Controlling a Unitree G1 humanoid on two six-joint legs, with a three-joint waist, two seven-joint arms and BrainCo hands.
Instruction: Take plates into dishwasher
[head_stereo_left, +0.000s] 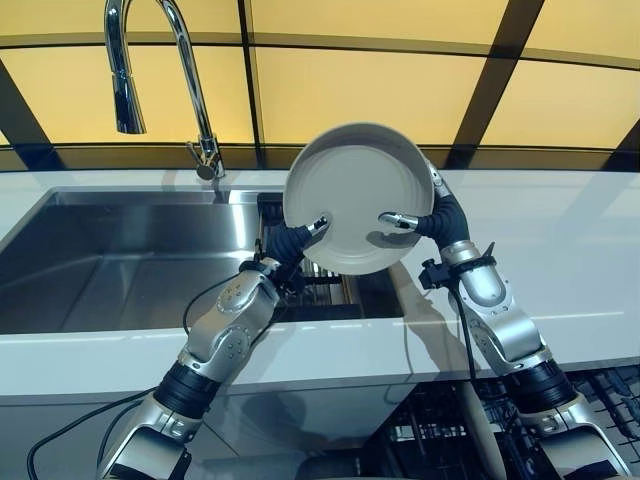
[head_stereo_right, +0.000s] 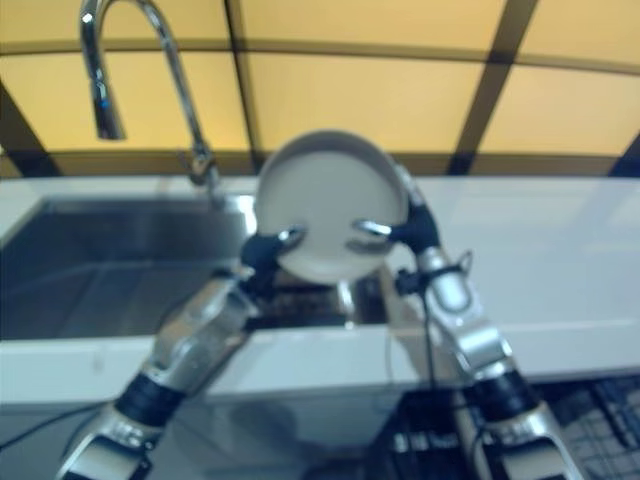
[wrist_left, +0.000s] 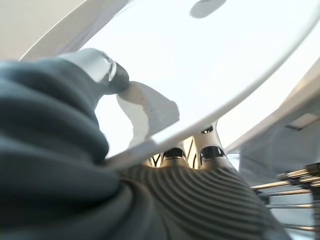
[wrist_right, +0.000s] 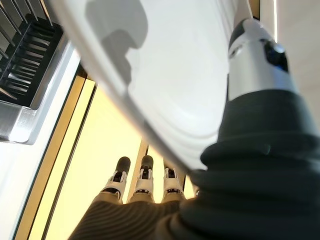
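A round white plate (head_stereo_left: 350, 195) is held upright over the right end of the sink, its hollow face toward me. My left hand (head_stereo_left: 290, 243) grips its lower left rim, with the thumb (wrist_left: 100, 70) on the face and the fingers behind. At the right rim, my right hand (head_stereo_left: 440, 220) is open around the plate (wrist_right: 165, 75): thumb (wrist_right: 255, 60) in front, fingers (wrist_right: 142, 180) behind. The plate (wrist_left: 200, 65) touches nothing else.
A steel sink (head_stereo_left: 120, 260) lies to the left under a tall curved faucet (head_stereo_left: 130, 70). A dark dish rack (head_stereo_left: 330, 285) sits in the sink below the plate. White countertop (head_stereo_left: 560, 240) runs to the right. An open dishwasher rack (head_stereo_left: 600, 400) shows at lower right.
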